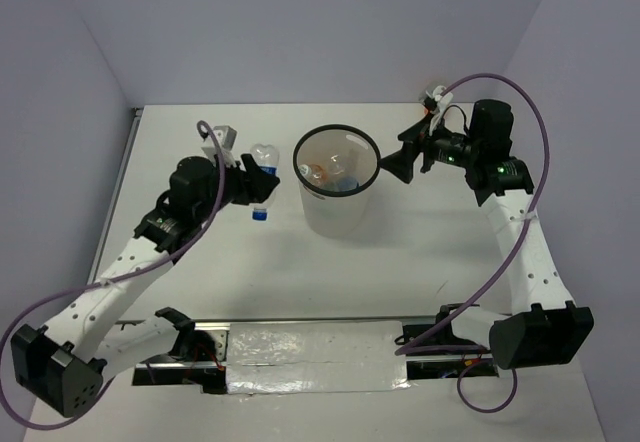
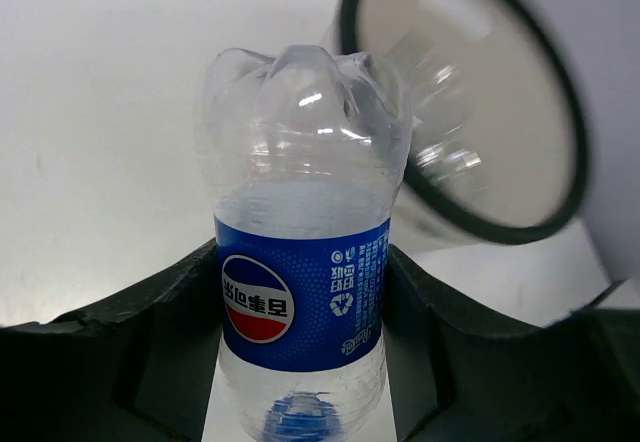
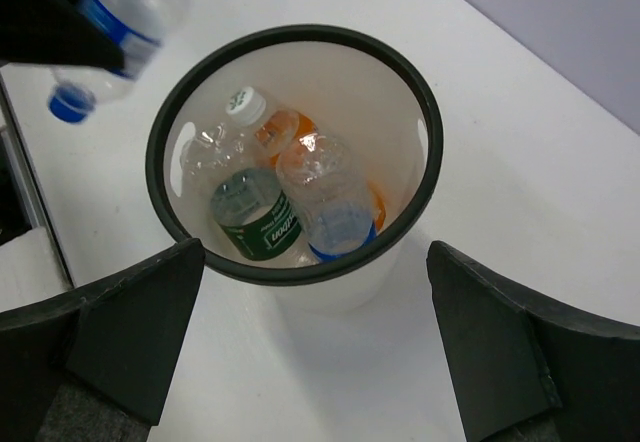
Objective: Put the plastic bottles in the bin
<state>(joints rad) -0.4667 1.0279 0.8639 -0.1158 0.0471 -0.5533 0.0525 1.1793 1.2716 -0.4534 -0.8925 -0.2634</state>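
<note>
Translucent bin point(image 3: 370, 112), three bottles point(image 3: 325, 192) inside

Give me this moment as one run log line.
left end effector: shut on blue-label bottle, left of bin | right end effector: open, empty | bin: three bottles inside

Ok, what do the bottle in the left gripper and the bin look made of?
The bottle looks like thin clear plastic, glossy: bright highlights, see-through dimpled base, blue printed label. The bin is likely translucent white plastic: milky matte wall, black rim.
</note>
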